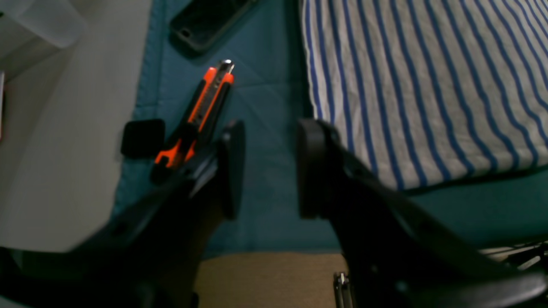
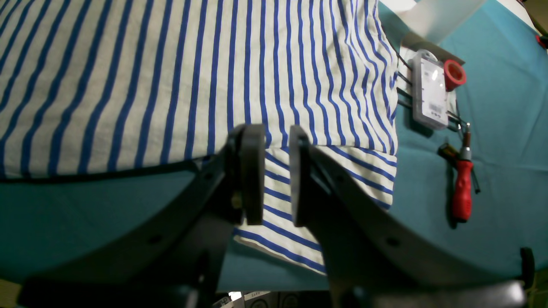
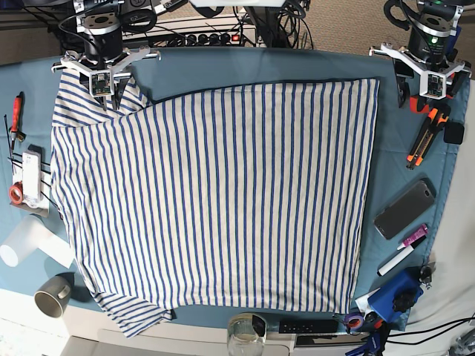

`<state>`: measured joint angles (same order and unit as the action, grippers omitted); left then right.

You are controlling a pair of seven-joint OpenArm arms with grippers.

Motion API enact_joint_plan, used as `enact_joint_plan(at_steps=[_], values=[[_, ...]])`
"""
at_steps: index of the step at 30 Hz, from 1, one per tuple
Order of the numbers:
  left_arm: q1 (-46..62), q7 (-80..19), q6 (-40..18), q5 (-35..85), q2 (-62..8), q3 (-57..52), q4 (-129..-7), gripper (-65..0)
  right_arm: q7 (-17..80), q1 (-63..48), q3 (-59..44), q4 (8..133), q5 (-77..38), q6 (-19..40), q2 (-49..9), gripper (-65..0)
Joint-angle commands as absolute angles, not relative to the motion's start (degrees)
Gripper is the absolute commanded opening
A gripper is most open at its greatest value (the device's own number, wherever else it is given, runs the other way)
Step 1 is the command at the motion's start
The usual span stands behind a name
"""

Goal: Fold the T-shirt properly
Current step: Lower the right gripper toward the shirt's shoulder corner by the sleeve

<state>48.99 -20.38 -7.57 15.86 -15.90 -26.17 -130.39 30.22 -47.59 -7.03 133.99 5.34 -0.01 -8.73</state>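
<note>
Hard to make out on the left wrist view: dim, with the blurred left gripper [image 1: 267, 169] filling the lower half and cutting off the tablecloth [image 1: 265, 94] beneath. Jaws parted, nothing between them, only teal cloth and beige floor showing through the gap. Just beside the left jaw, partly hidden behind it, an orange and black utility knife [image 1: 201, 111], hard plastic with a metal tip. Above that, a dark phone [image 1: 209, 17] cropped by the frame's top edge.

Over to the T-shirt [image 3: 215, 193]: spread flat across the middle of the table in the base view, soft white cloth with thin blue stripes, a few ripples near the far sleeve. Near sleeve at the bottom left hanging partly off the table edge, shape hard to read there.

Right gripper [image 2: 270, 173] hovering over the folded sleeve, jaws standing a narrow gap apart, striped cloth visible between them but no pinch to be seen; black arms blocking the sleeve's lower edge. Off to the side on the tablecloth, a red-handled screwdriver [image 2: 462, 188], smooth and slim, and a clear plastic case [image 2: 429, 92] with a red tape roll [image 2: 454, 73] touching its corner.
</note>
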Motion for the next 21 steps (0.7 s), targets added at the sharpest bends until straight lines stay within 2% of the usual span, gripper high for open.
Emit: enact_joint_plan(at_steps=[1,5,6,10,12,17,21], values=[[49.5,-19.09,-7.57,15.88,-16.34,-26.55,-131.37,-43.9,28.73,-47.64,-7.22,135.0,5.65,-0.27,-9.08,-54.0],[49.52,-19.09,-7.57,15.88,-16.34,-26.55,-131.37,-43.9,28.73,-47.59,-7.22,135.0,6.09,-0.3,-9.06,-53.7],[49.5,-19.09,-7.57,15.86,-16.34,-26.55,-131.37,-43.9,28.86,-47.59,-7.22,135.0,6.09,-0.3,-9.06,-51.4],[49.5,-19.11,-7.57,15.86,-16.34,-26.55,-131.37,-43.9,28.95,-47.59,-7.22,135.0,6.07,-0.32,-9.06,-33.8],[49.5,-19.11,-7.57,15.86,-16.34,-26.55,-131.37,-43.9,29.74,-47.59,-7.22,135.0,6.07,-1.3,-9.06,-33.2],[49.5,-19.11,-7.57,15.88,-16.34,-26.55,-131.37,-43.9,33.58,-45.23,-7.22,135.0,9.85,-10.37,-9.06,-33.2],[49.52,-19.11,-7.57,15.88,-16.34,-26.55,-131.37,-43.9,34.35,-43.75,-7.22,135.0,15.31,-11.94,-9.08,-33.2]])
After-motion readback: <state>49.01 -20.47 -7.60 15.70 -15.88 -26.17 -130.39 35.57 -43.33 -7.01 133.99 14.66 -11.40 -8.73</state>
